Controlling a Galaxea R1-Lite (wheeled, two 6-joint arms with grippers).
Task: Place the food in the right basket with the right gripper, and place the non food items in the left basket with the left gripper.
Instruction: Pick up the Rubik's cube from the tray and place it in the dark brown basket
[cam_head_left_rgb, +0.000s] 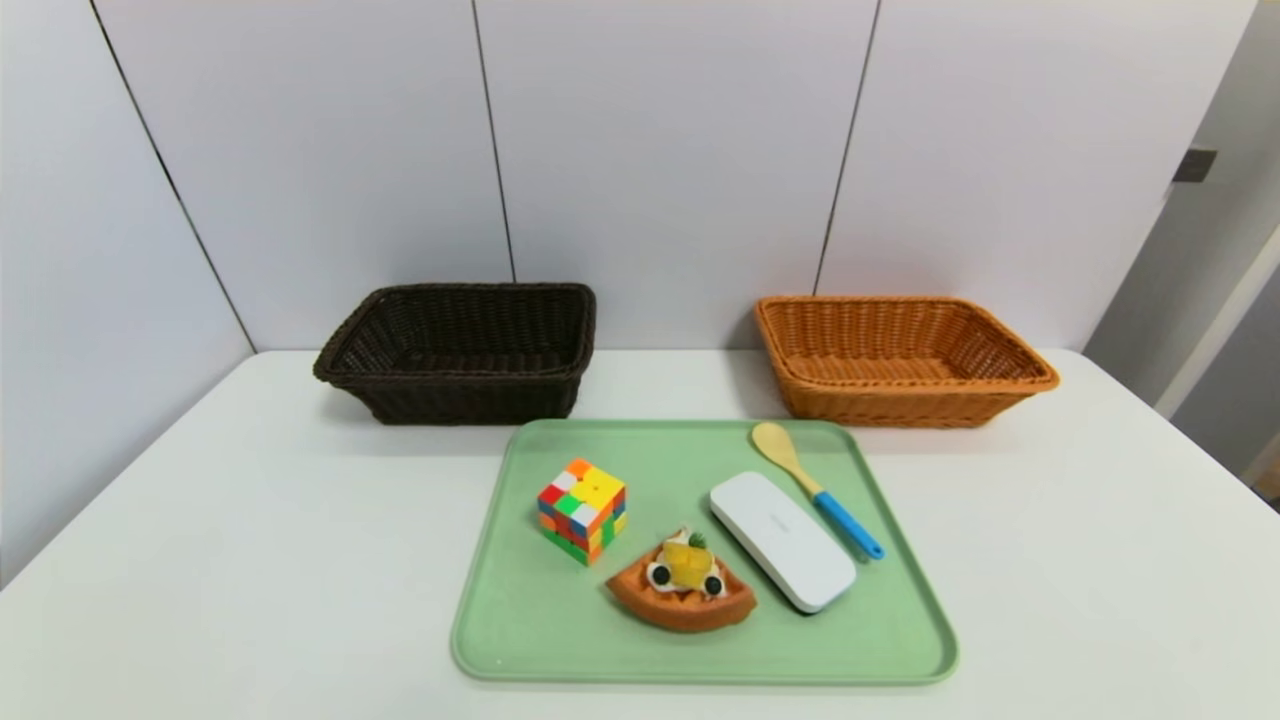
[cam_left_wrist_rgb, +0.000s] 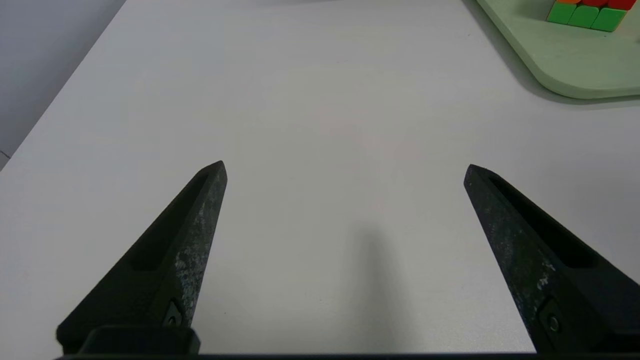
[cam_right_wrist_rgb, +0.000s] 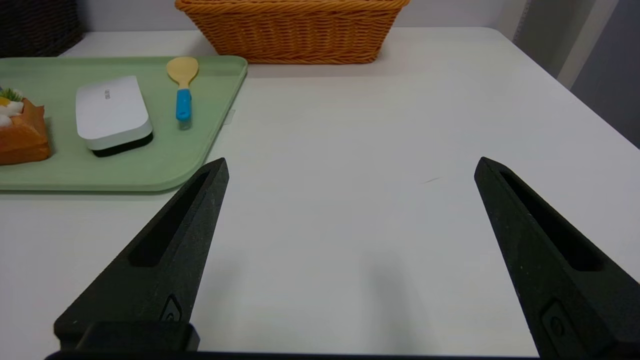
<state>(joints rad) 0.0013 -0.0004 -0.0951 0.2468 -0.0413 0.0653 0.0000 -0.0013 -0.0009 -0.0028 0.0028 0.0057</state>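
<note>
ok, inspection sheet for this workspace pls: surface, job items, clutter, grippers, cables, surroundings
Surface: white table, green tray near its middle.
Job's things: waffle wedge, puzzle cube, white case and blue-handled spoon all lie on the tray, none sorted yet. Dark brown basket behind the tray on the left, orange-tan basket on the right; nothing seen inside either.
Clutter: nothing seen.
Grippers: left gripper open above bare table left of the tray, holding nothing. Right gripper open above bare table right of the tray, holding nothing.
Cables: nothing seen.
Surroundings: pale panelled wall behind the baskets.
</note>
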